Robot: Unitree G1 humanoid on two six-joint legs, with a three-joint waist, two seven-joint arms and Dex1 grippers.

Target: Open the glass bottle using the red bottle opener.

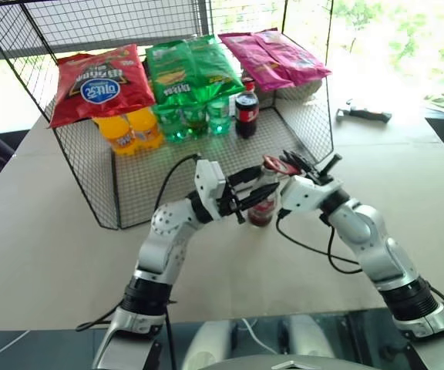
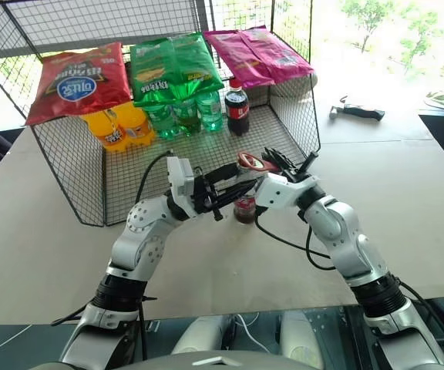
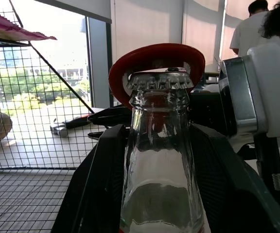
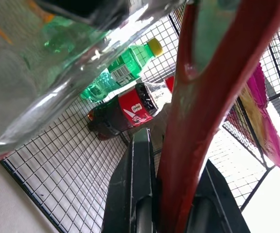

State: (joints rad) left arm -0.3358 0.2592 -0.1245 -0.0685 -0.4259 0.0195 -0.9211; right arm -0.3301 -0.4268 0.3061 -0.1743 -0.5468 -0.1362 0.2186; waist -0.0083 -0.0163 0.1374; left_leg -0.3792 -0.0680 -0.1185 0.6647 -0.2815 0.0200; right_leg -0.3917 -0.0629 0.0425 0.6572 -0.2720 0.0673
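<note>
1. The glass bottle point(image 3: 160, 160) stands on the pale table point(image 1: 45, 231), just in front of the wire basket point(image 1: 91, 173). It is clear, slim and ribbed at the neck, with a crimped metal cap point(image 3: 160, 80) on top.
2. The left gripper point(image 1: 247, 197) has its two black fingers closed round the bottle's neck, one on each side, holding it upright.
3. The red bottle opener point(image 3: 155, 56) is smooth and flat, and its ring head sits hooked over the cap's edge.
4. The right gripper point(image 1: 293, 166) is clamped tight on the opener's tapered handle point(image 4: 198, 121), fingers point(image 4: 137, 194) pressed together on it.
5. The basket is black wire mesh with an open front and holds orange soda bottles point(image 1: 129, 129), green plastic bottles point(image 1: 195, 119) and a dark cola bottle point(image 1: 246, 110) with a red label.
6. Glossy crinkled snack bags lie across the basket's top: a red bag point(image 1: 102, 83), a green bag point(image 1: 191, 68) and a pink bag point(image 1: 272, 55).
</note>
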